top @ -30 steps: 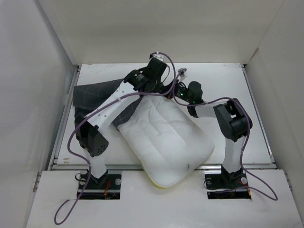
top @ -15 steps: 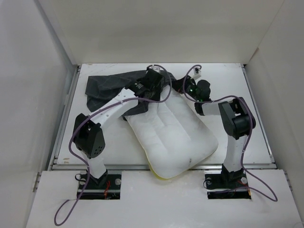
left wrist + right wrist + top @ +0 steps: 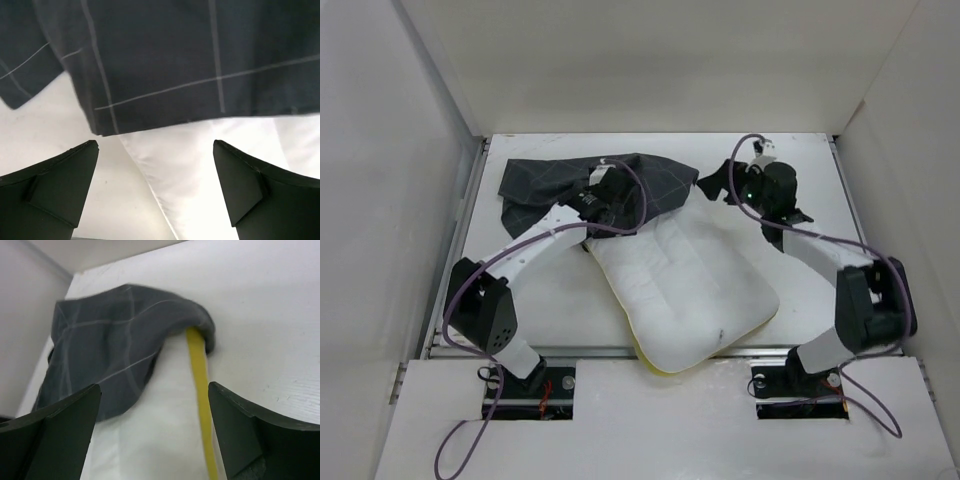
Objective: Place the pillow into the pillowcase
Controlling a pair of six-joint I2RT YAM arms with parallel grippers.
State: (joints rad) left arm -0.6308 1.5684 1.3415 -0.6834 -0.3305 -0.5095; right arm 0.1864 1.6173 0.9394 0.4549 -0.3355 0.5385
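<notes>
The pillowcase [image 3: 570,185] lies crumpled at the far left of the white worktop [image 3: 560,305], and its right part is drawn over the far end of the pillow [image 3: 690,290]. The left arm [image 3: 535,245] reaches diagonally from the near left corner to that cloth. The left fingers [image 3: 50,185] are spread wide and hold nothing, poised over the hem of the grid-patterned cloth where it meets the white cushion. In the left wrist view the dark cloth fills the upper part, with pillow below it and bare worktop at the lower left. The pillow lies slantwise across the middle. Its near corner hangs over the near edge of the worktop, where a strip of yellow shows, and a small dark mark [image 3: 720,330] sits on its face. Whether its far end is inside the sack or merely covered cannot be told. The right arm [image 3: 820,245] stretches from the near right toward the far side. The right fingers [image 3: 260,435] are also wide apart and empty, just beside the pillow's covered corner, where the yellow piping [image 3: 199,385] emerges from under the cloth.
</notes>
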